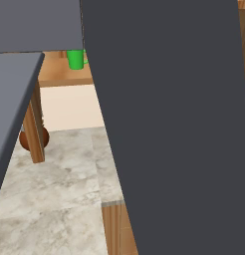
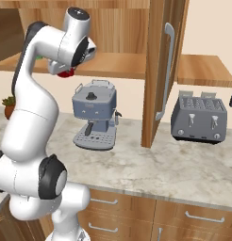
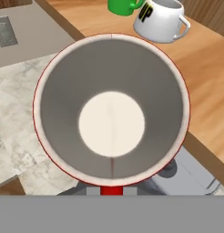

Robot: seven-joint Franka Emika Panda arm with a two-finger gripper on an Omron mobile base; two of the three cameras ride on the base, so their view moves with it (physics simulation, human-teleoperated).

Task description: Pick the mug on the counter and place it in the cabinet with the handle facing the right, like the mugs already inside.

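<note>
I look straight down into the red mug [image 3: 111, 109]: a grey inside, a white bottom and a thin red rim, with a red stub at its lower edge. It hangs over the edge of the wooden cabinet shelf [image 3: 209, 68], partly above the marbled counter [image 3: 13, 113]. My gripper [image 2: 65, 70] is raised at shelf height, shut on the mug [image 2: 66, 73], of which a red sliver shows under the hand. A green cup [image 3: 123, 6] and a white mug [image 3: 159, 20] stand on the shelf beyond; the white mug's handle points to the right of the hand view.
The open cabinet door [image 2: 160, 70] hangs to the right of the hand, and a dark grey panel blocks much of the left base view. A blue-grey coffee machine [image 2: 95, 115] stands below the hand and a toaster [image 2: 199, 116] further right. The green cup [image 1: 74, 59] shows on the shelf.
</note>
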